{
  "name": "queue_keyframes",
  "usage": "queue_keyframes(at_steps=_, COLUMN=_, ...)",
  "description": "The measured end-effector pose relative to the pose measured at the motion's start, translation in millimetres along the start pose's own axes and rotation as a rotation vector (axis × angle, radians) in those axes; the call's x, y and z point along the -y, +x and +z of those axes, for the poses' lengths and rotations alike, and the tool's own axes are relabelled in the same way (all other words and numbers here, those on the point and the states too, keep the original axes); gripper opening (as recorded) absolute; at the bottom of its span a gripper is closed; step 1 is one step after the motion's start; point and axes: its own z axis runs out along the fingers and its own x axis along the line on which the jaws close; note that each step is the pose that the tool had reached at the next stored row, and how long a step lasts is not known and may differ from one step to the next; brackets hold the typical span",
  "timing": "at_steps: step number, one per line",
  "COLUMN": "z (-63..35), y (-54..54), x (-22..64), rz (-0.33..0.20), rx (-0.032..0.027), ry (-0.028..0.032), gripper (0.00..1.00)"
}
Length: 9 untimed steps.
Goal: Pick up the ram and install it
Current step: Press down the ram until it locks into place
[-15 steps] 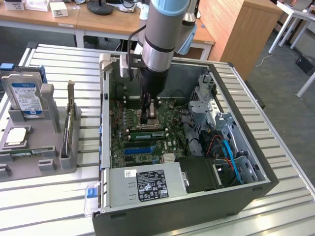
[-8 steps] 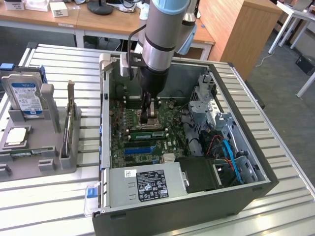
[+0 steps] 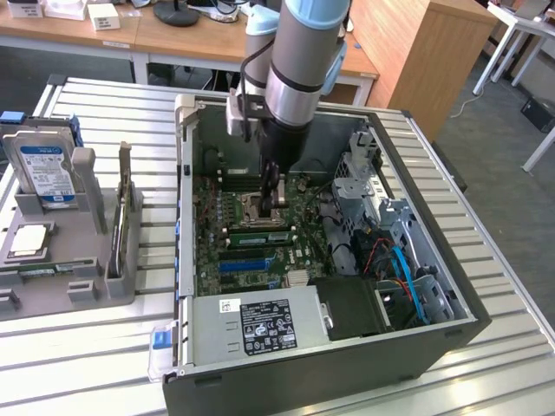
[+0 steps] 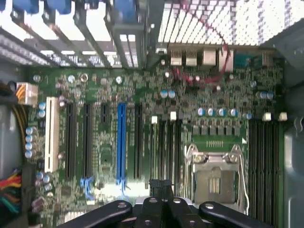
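The ram, a green stick with dark chips, lies along a memory slot on the motherboard inside the open computer case, just in front of the processor socket. My gripper reaches down into the case and hangs just above and behind the stick. Its fingers are shut, with nothing that I can make out between them. In the wrist view my gripper has its dark fingertips pressed together over the row of dark memory slots, beside the silver socket frame.
The case walls and a drive cage hem in the board. A blue slot and a white slot run alongside. On the exterior view's left a grey fixture holds a hard drive, a silver chip and another green strip.
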Motion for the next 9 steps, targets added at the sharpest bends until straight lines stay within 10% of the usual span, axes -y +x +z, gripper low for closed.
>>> queue_keyframes(at_steps=9, z=-0.6, y=0.0, x=15.4, rz=0.000, rx=-0.0001, ry=-0.0001, gripper=0.11)
